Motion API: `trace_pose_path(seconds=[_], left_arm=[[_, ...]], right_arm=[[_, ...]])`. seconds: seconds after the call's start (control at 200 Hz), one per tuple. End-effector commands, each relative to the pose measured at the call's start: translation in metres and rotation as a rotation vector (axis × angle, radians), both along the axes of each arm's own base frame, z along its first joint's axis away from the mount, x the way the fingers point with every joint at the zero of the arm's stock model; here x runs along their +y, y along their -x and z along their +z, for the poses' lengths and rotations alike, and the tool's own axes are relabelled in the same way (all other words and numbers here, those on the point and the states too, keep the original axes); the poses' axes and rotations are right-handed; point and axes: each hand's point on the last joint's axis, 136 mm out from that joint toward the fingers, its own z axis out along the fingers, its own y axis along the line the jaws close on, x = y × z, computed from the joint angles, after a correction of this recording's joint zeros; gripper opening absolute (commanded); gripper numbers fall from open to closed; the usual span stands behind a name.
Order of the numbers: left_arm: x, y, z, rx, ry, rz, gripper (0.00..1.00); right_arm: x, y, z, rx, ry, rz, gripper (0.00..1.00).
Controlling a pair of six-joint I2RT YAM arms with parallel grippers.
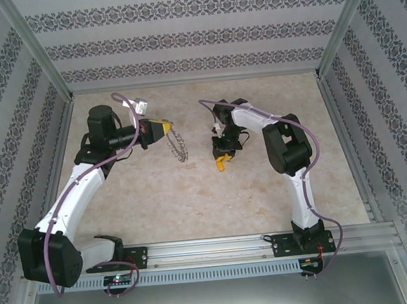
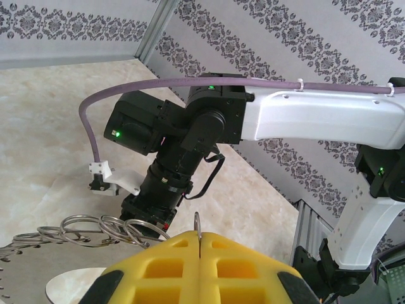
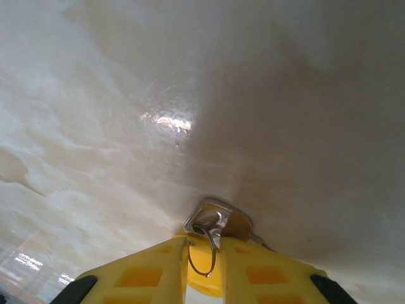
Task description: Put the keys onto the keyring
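Left of the keyring (image 1: 180,147), your left gripper (image 1: 165,129) lies roughly level and points right. Its yellow jaws are pressed together on the ring's rim, and the left wrist view shows a thin edge of metal standing upright in the seam between them. The keyring hangs off that tip above the desk (image 1: 264,210). From overhead it reads as a thin jagged arc, close to edge-on, so you cannot settle which way its open centre faces.

Right of the keyring, near it but not touching, your right gripper (image 1: 223,166) points down at the desk. Its jaws are part open over the key (image 3: 214,220): the yellow-orange head lies beneath them, a small wire loop (image 3: 205,250) crosses the gap, and the silver end touches the desk.

Your right arm has yet to grip the key, so the coming move most likely turns on gripping it and carrying it leftward to the ring's rim. The key's long axis appears to run along the desk beneath the jaws while the ring hangs beside it, so expect to tilt the key before the two can meet.
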Motion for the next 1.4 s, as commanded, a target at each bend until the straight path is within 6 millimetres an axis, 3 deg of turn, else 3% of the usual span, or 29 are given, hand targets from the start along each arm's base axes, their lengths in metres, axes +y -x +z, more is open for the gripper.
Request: trace_pose_path(seconds=[0.0,0.964,1.219,1.394], left_arm=[[-0.003,0.009,0.012,-0.057,-0.002,-0.020,0.00],[-0.002,0.014,0.011,-0.053,-0.002,-0.021,0.00],[-0.002,0.015,0.011,-0.054,-0.006,-0.019,0.00],[-0.002,0.016,0.011,-0.055,-0.008,-0.021,0.00]], right_arm=[[-0.002,0.001,-0.006,0.022,0.002,-0.021,0.21],[0.008,-0.016,-0.003,0.004,-0.045,-0.078,0.24],[0.004,-0.016,-0.007,0.003,-0.021,-0.074,0.14],[-0.001,-0.014,0.003,-0.036,-0.015,-0.068,0.09]])
